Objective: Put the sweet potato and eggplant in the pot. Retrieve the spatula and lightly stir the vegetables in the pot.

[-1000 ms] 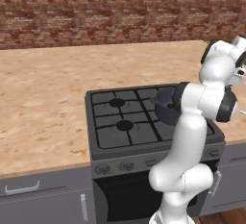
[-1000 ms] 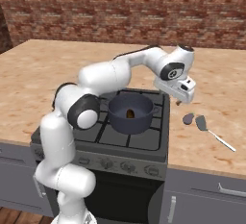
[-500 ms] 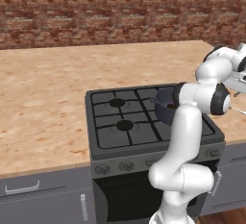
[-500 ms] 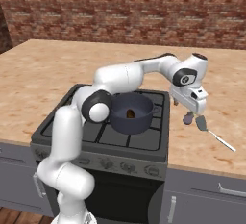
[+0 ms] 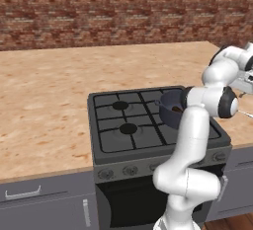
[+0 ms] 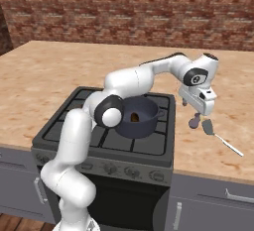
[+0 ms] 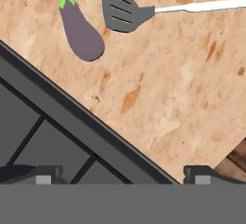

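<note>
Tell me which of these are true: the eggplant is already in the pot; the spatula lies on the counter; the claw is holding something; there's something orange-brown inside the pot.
1. The eggplant is in the pot. False: it lies on the wooden counter, right of the stove.
2. The spatula lies on the counter beside the eggplant. True.
3. The gripper is holding something. False: it is open and empty, above the counter.
4. A sweet potato sits in the pot. True.

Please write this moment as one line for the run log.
hand: open, empty, above counter right of stove | sweet potato: in pot | eggplant: on counter beside spatula, apart | stage: reaching for eggplant
</note>
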You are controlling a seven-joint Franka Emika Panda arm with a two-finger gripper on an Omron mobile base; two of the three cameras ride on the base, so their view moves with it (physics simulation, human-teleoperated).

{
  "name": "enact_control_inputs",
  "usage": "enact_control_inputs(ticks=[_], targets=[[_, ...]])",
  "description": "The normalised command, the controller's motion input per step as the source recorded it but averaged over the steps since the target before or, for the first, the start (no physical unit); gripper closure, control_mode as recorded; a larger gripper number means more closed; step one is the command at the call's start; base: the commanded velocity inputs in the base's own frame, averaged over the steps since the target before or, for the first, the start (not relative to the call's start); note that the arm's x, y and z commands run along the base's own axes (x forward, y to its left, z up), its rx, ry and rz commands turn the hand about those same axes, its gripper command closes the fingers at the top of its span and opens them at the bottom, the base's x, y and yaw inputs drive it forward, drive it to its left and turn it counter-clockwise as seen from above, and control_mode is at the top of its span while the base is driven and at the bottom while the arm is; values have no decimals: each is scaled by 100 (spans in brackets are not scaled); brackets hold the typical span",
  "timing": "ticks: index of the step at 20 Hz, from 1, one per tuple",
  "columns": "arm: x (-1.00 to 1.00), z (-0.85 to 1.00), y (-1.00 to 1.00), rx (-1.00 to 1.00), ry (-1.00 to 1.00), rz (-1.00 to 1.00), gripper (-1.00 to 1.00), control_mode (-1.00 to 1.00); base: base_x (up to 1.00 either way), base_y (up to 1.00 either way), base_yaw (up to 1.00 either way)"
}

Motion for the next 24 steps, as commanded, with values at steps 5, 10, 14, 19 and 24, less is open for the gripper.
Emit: enact_control_inputs(ticks=[5, 10, 14, 19, 24], targets=[[0, -9, 26, 0, -1, 0, -100, -100, 0, 0, 0], [0, -27, 35, -5, 0, 6, -100, -100, 0, 0, 0], [1, -14, 19, -10, 0, 8, -100, -100, 0, 0, 0], [0, 3, 0, -5, -6, 4, -100, -100, 0, 0, 0], [0, -2, 0, 0, 0, 0, -100, -100, 0, 0, 0]])
